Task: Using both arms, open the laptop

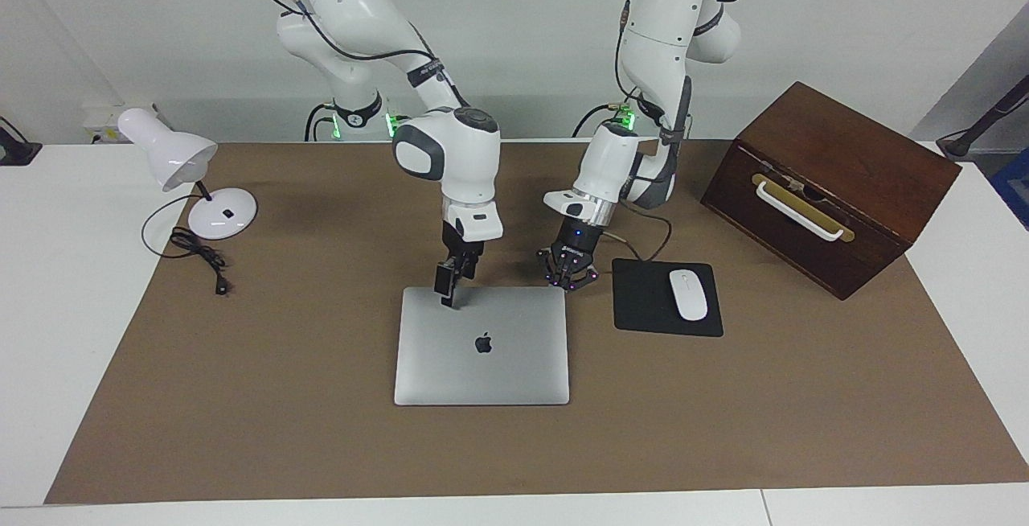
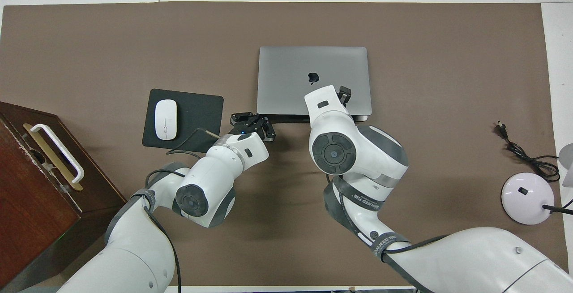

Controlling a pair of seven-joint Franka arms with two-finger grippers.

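Laptop (image 1: 481, 347) lies partly open on the brown mat (image 1: 241, 397) covering the worktop (image 1: 48, 333), roughly mid-table, apple logo up on the lid. Left gripper (image 1: 569, 282), w/ its fingers closed tip to tip and nothing held, sits low at the laptop's corner nearest the robots, toward the left arm's end, just beside the black mouse pad (image 1: 643, 305); can't tell if it actually touches the laptop edge. Right gripper (image 1: 447, 294) points down over the lid near the edge closest to the robots, toward the right arm's end; its fingers are spread wide, holding nothing, and the lower tip looks at or just above the lid surface, contact unclear. In the overhead view the right arm's wrist covers most of that gripper, only a bit of black shows over the lid. White mouse (image 1: 688, 294) rests on the mouse pad, beside the laptop toward the left arm's end. Dark wooden box (image 1: 836, 156) w/ a white handle stands at that same end. White desk lamp (image 1: 173, 156) & its loose cord (image 1: 197, 256) sit at the right arm's end.
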